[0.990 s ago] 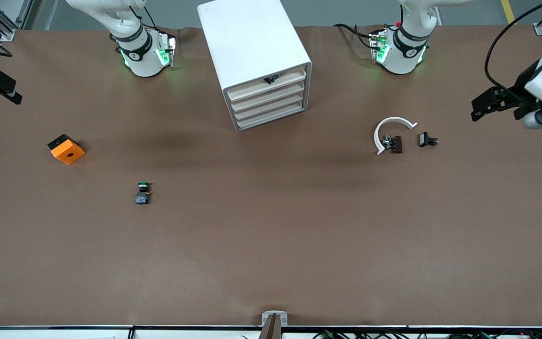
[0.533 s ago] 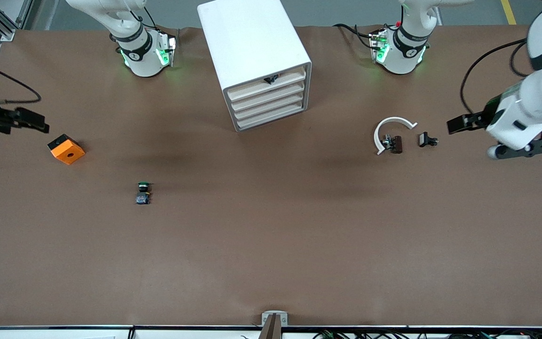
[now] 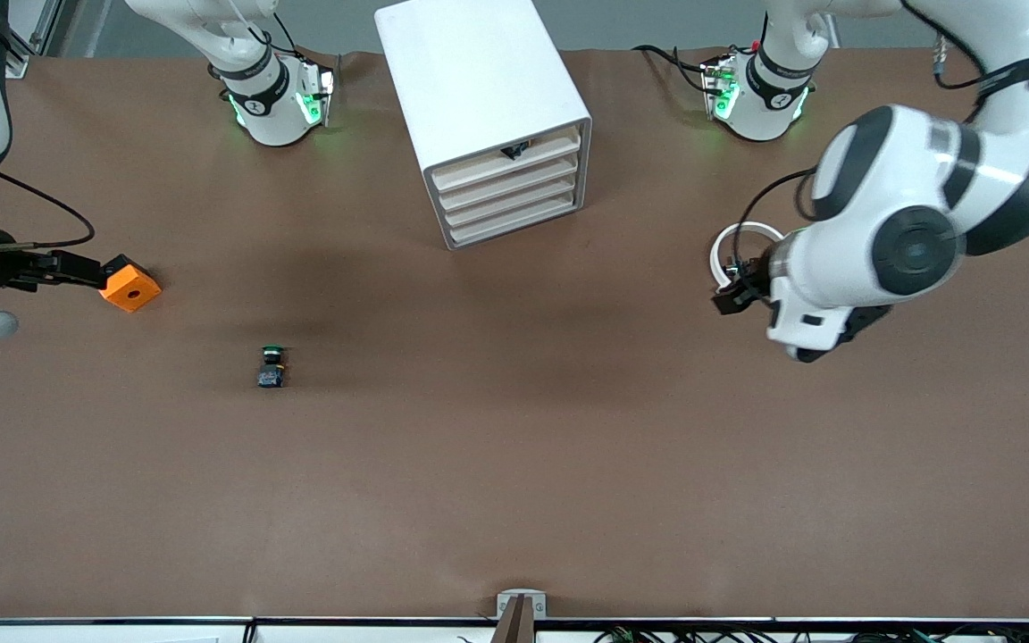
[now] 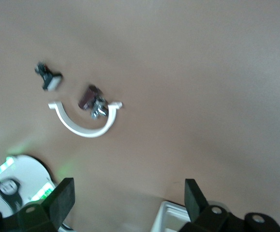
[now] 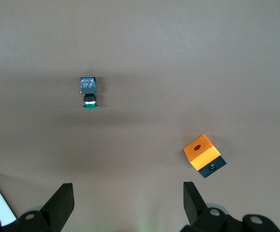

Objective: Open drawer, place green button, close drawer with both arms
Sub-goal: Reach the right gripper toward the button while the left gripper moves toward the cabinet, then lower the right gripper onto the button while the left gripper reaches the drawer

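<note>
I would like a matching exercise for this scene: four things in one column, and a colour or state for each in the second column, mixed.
Things:
1. button
2. cube
3. curved strip
4. cabinet

Descriptions:
A. orange, with a round hole
B. white, all four drawers shut
C. green cap, lying on the table
D. white, with a dark clip inside its arc

Pairs: 1-C, 2-A, 3-D, 4-B

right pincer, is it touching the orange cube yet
Apart. The right wrist view shows the right pincer open, with bare table between its fingertips and the orange cube, which lies off to one side.
</note>
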Controlling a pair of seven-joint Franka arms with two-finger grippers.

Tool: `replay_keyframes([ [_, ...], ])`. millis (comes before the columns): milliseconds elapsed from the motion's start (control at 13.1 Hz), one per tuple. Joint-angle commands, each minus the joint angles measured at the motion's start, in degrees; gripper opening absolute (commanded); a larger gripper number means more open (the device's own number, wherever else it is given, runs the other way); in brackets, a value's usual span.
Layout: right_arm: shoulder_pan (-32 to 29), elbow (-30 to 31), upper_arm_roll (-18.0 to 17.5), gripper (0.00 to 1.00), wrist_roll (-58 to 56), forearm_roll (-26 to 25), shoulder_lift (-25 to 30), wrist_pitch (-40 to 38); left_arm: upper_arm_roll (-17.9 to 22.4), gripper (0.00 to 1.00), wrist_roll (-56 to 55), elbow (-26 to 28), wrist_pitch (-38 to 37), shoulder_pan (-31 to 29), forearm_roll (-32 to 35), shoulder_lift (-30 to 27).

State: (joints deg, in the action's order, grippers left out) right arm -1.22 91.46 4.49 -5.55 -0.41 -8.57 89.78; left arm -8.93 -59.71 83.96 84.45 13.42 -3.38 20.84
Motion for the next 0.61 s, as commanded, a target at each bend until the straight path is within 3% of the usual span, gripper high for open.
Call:
replay_keyframes([
  [0,1.48,-0.86,-0.44,1.0,6.15,0.49,-0.39,0.12,0.23,1.0,-16.33,-2.31,-1.48,3.7,-2.93,3.14],
  [305,3.33,6.15,-0.62,1.0,10.81,4.61,0.31,8.88,0.15,1.0,-46.13,-3.28,-1.13,7.06,-7.94,9.81],
  [533,5.7,15.12,-0.62,1.0,13.01,6.03,1.98,18.99,0.23,1.0,-55.67,-3.11,-1.13,7.32,-18.3,12.64],
])
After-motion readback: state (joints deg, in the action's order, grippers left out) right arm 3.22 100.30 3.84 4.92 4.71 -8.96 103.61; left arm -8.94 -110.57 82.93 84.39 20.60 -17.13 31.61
